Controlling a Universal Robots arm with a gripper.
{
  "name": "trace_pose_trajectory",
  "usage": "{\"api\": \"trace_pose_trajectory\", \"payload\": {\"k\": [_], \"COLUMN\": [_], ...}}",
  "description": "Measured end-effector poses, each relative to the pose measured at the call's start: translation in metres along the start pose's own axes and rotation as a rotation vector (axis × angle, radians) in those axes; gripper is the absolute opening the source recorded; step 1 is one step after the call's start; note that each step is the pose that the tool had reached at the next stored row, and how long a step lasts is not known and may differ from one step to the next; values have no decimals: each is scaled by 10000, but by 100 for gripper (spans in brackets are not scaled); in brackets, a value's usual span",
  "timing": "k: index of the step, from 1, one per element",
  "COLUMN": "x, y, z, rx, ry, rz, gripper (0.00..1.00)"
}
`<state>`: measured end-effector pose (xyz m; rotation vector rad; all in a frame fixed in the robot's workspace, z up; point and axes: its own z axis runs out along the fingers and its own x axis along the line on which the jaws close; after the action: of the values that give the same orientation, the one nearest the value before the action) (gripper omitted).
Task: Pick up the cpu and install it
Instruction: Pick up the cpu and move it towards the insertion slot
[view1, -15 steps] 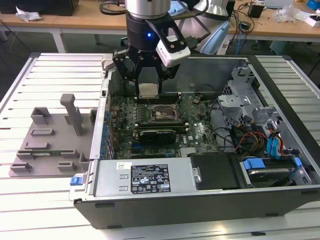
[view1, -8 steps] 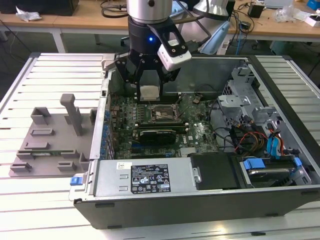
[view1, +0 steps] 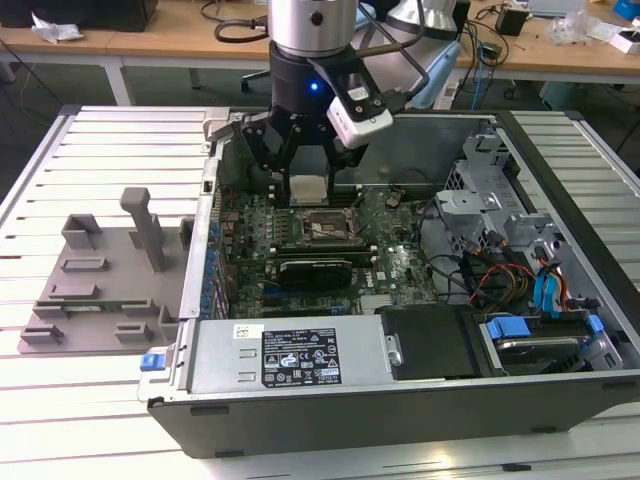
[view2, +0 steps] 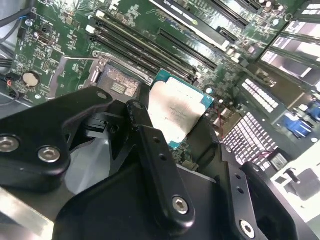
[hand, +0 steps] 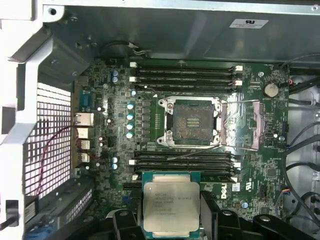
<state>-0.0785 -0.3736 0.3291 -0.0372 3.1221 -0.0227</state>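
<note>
The cpu (hand: 171, 205), a flat square chip with a silver top plate and a teal-green rim, is held between the black fingers of my gripper (hand: 170, 220). It shows in both wrist views, cpu (view2: 177, 111), and as a pale square under the tool in the exterior view, cpu (view1: 307, 186). My gripper (view1: 307, 180) hangs inside the open computer case, a little above the green motherboard (view1: 390, 265). The socket (hand: 192, 122) lies open with its metal frame lifted, and the chip is off to one side of it, over the memory slots.
The case (view1: 300, 360) lies open on a slatted white table (view1: 100, 130). A grey plastic fixture tray (view1: 100, 285) stands at the exterior view's left. Drive cages and cable bundles (view1: 500, 270) fill the case's right part. Case walls surround the board.
</note>
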Motion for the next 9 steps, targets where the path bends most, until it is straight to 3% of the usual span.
{"api": "trace_pose_trajectory", "payload": {"k": [9], "x": [-58], "y": [28], "z": [74], "rx": [81], "ry": [2], "rz": [-2], "gripper": [55]}}
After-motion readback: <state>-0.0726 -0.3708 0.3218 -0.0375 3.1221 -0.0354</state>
